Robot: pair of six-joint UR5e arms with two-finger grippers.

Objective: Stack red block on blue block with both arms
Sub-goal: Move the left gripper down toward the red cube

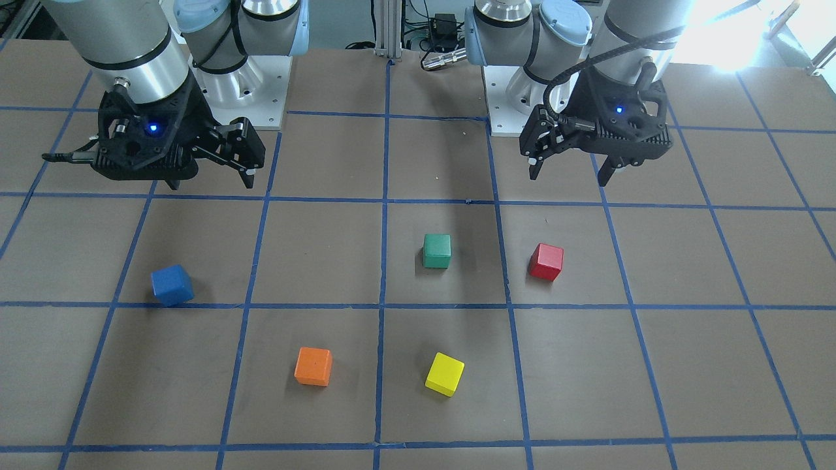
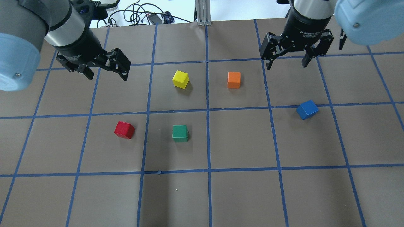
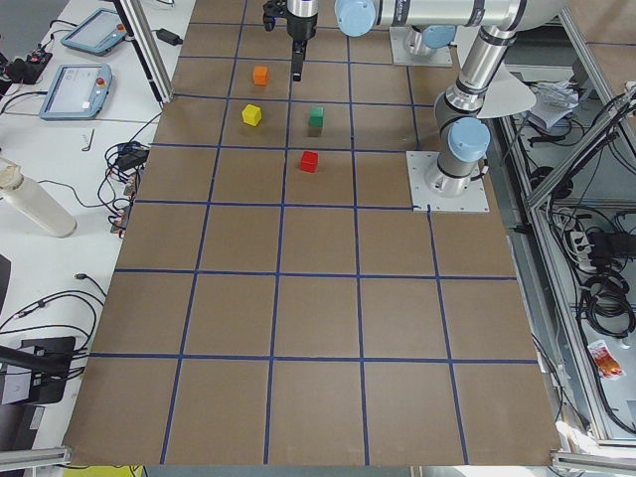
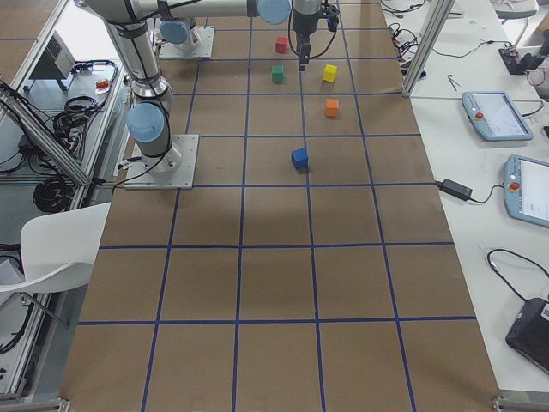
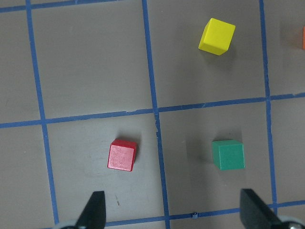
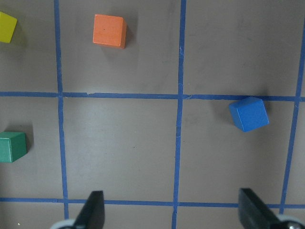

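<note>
The red block [image 1: 546,262] lies on the brown gridded table on my left side; it also shows in the overhead view [image 2: 124,130] and the left wrist view [image 5: 122,155]. The blue block [image 1: 172,285] lies on my right side, turned askew; it also shows in the overhead view [image 2: 307,109] and the right wrist view [image 6: 248,114]. My left gripper [image 2: 107,76] [image 1: 569,176] hangs open and empty above the table, apart from the red block. My right gripper [image 2: 287,65] [image 1: 211,184] hangs open and empty, apart from the blue block.
A green cube [image 2: 180,133] sits beside the red block toward the middle. A yellow cube [image 2: 181,79] and an orange cube [image 2: 234,79] lie on the far side of the middle. The two arm bases [image 1: 248,91] [image 1: 516,98] stand at the robot's edge.
</note>
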